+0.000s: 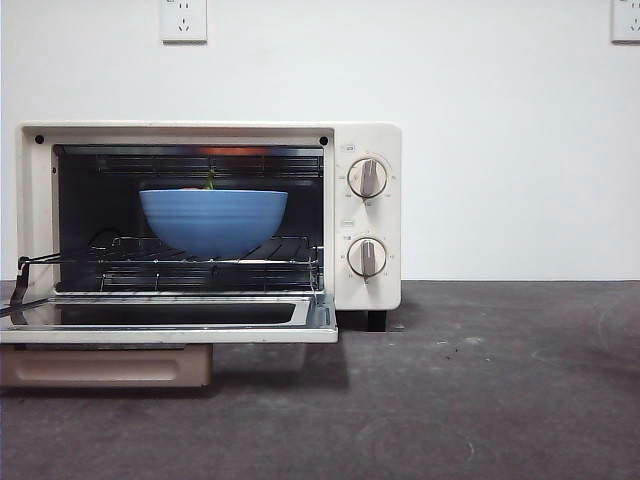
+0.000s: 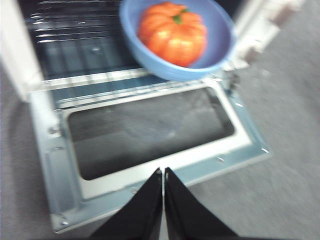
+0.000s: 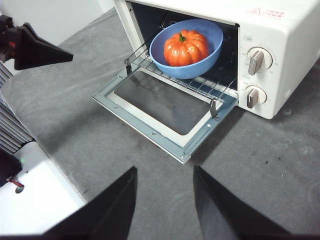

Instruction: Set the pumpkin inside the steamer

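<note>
No lettering on the steamer (image 1: 365, 150) reads clearly.

Your front view is sharp and evenly lit, with a soft shadow under the steamer (image 1: 366, 140). Your left wrist view is motion-blurred and washed out; the right wrist view stays crisp.

steamer (image 1: 365, 140) door (image 3: 160, 107) dropped flat across the front, blue bowl (image 1: 213, 218) filling the rack, bare table (image 1: 500, 380) beside
</note>
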